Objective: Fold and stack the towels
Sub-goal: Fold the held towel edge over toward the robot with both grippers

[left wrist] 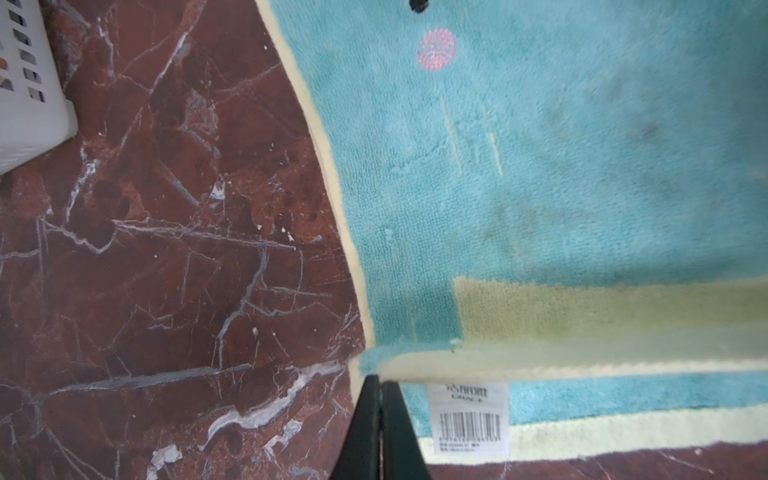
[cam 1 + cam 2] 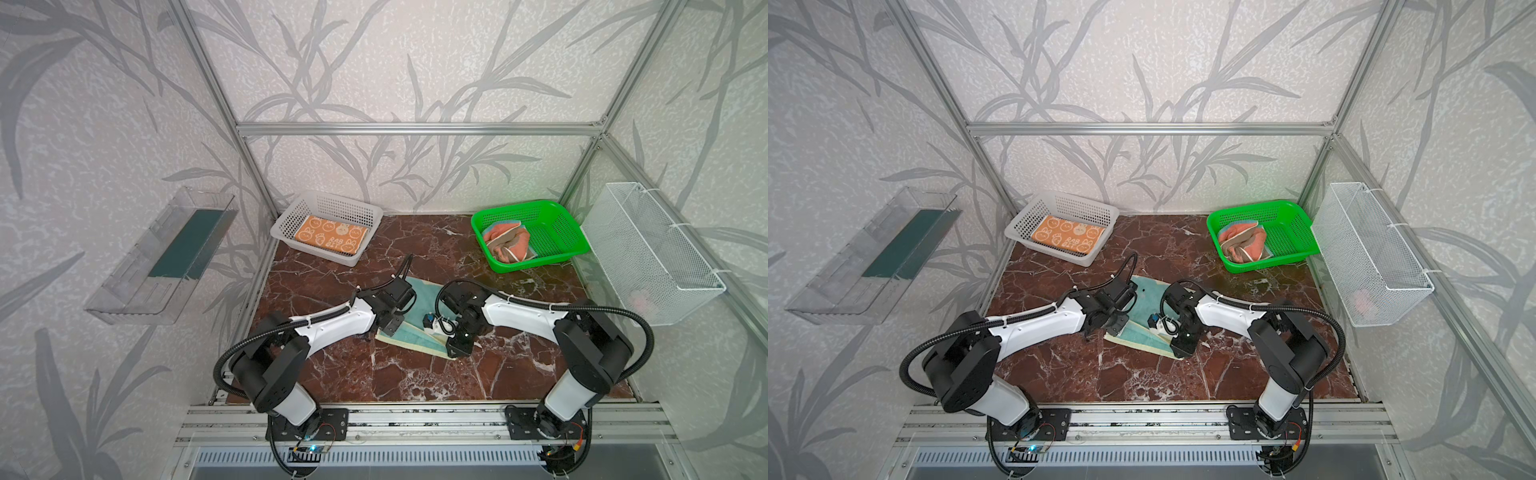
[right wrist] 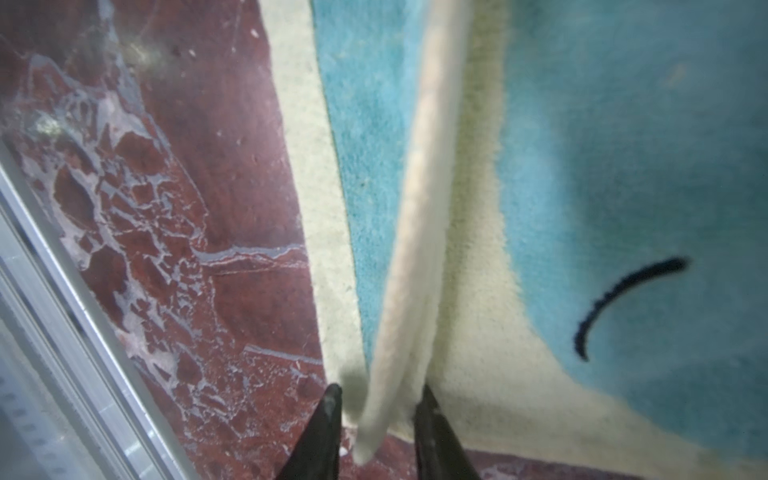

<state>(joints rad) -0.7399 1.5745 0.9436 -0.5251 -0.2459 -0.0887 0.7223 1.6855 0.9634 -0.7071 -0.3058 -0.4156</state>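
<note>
Right wrist view shows the right gripper (image 3: pixel 379 392) spread astride the hem of the limp towel (image 3: pixel 623 145), likely the best hold. Left gripper (image 1: pixel 377 380) sits nearly pressed together at a corner.

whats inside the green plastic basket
A crumpled salmon-pink terry towel lies bunched in the left part of the green perforated plastic basket; a pale blue edge shows beside it. Its print and anything beneath the bunch are hidden by folds.
</note>
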